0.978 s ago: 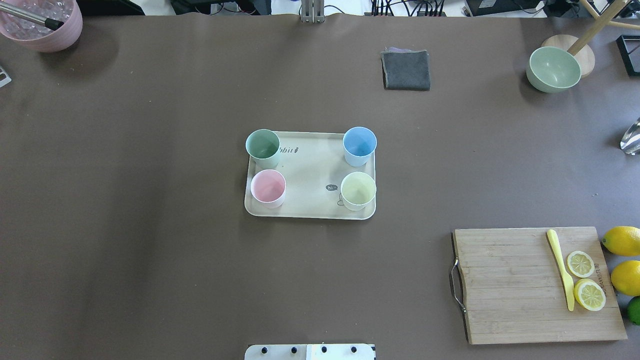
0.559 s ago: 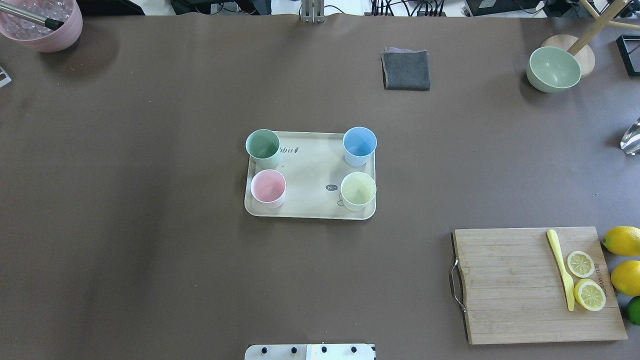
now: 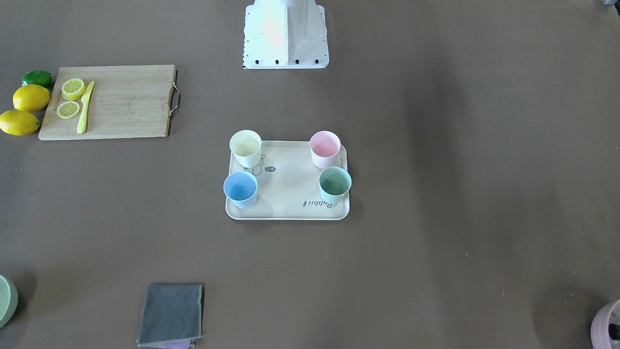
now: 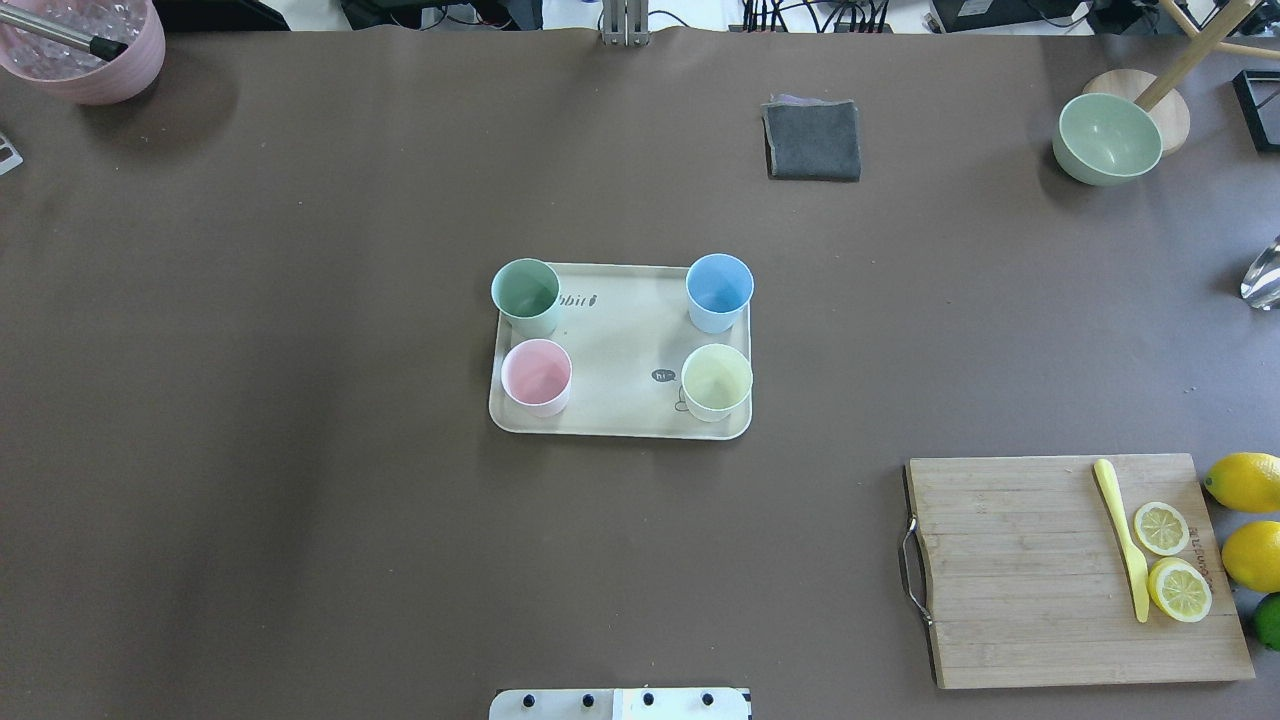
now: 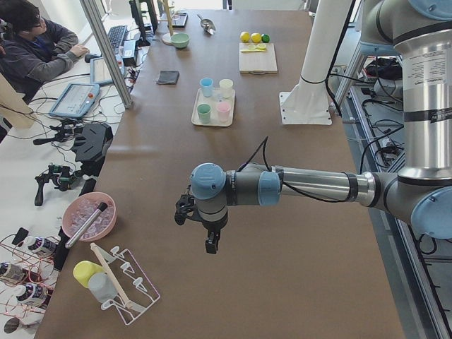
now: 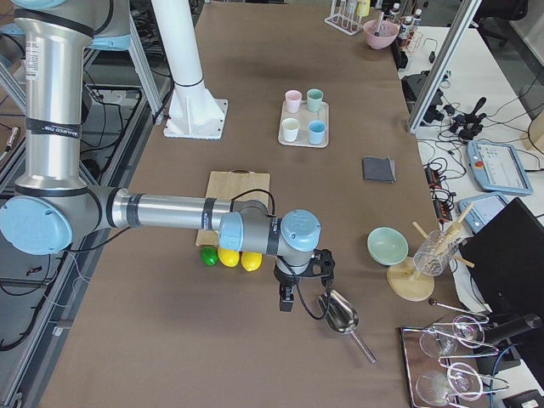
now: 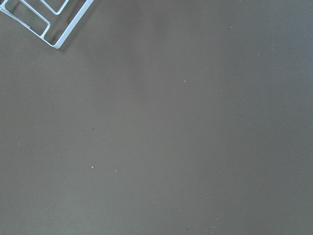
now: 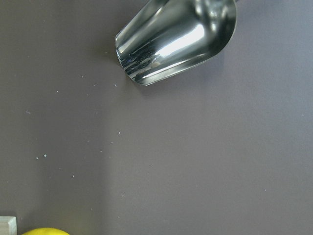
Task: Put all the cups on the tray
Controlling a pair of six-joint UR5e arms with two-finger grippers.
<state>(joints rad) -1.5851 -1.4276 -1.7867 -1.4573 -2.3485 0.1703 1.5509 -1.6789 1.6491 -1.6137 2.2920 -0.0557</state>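
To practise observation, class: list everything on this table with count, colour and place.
tray: one, cream, table centre
cups: four, yellow, blue, pink, green, tray corners
cutting board: one, wooden, robot's right
knife: one, yellow, on board
lemon slices: two, yellow, on board
lemons: two, yellow, beside board
lime: one, green, beside lemons
cloth: one, grey, far side
bowls: two, green, pink, far corners
scoop: one, silver, right end
rack: one, white, left end
left gripper: one, dark, over bare table
right gripper: one, dark, near scoop
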